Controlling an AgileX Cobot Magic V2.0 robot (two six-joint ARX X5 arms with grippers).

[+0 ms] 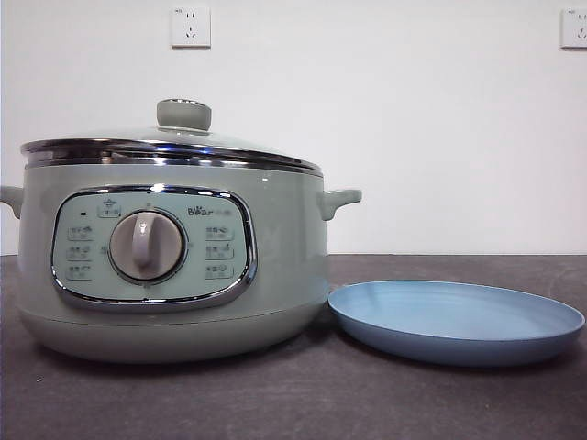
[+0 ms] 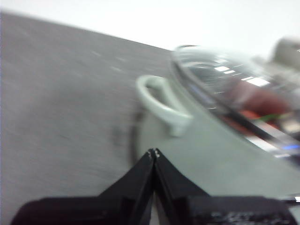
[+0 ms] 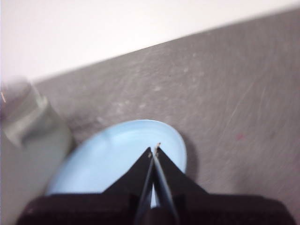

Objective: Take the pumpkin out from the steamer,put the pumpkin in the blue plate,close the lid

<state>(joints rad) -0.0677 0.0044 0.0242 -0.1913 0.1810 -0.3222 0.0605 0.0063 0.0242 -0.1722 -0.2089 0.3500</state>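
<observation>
Currently the domed glass lid (image 1: 174,139) sits on the sage-green steamer (image 1: 174,266), orange-red pumpkin (image 2: 262,105) inside; both grippers' jaws clenched, empty; sage-green knob grip could slip, dropping glass onto the light-blue plate (image 1: 456,321) alongside

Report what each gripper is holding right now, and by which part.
Nothing is held. The left gripper is shut on air beside the steamer; the right gripper is shut on air in front of the blue plate.
</observation>
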